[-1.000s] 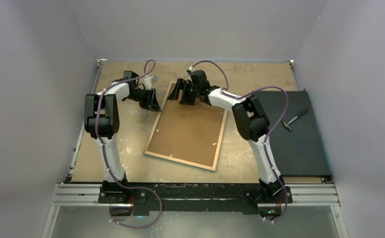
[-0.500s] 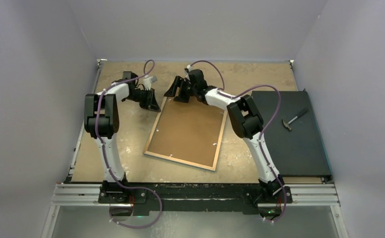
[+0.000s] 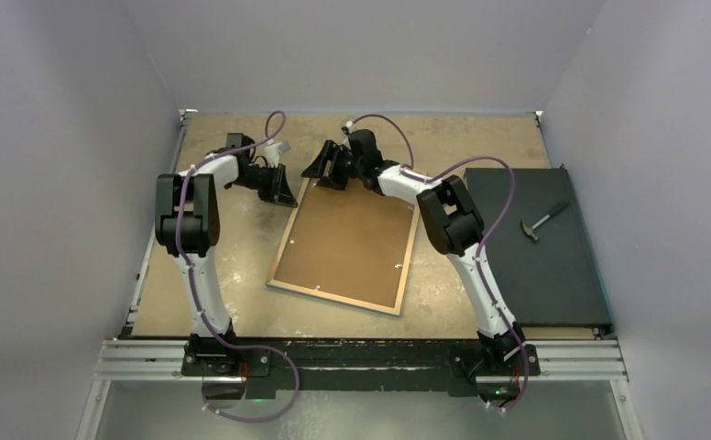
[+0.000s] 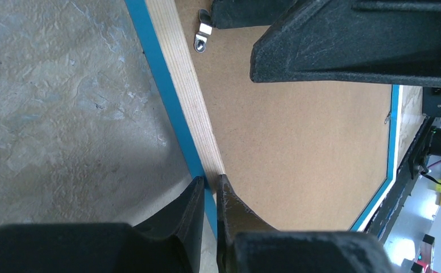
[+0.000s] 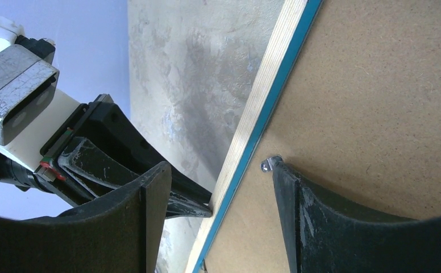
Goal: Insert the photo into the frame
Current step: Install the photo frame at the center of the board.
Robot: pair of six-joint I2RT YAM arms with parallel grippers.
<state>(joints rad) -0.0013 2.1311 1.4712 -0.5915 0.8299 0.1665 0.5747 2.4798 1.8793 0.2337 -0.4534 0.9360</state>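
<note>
On the frame, the left rim is clamped by the left gripper; the right gripper is held spread.

Plain, pale lavender-grey walls close the bay on three sides: the back wall at 12 o'clock, the left wall at 9 and the right wall at 3. The worktop is tan board, scuffed and blotched with pale patches. A black mat lies flat along its 3 o'clock side, with a hammer resting on it. An aluminium rail runs across the 6 o'clock edge. The light is soft and even.
</note>
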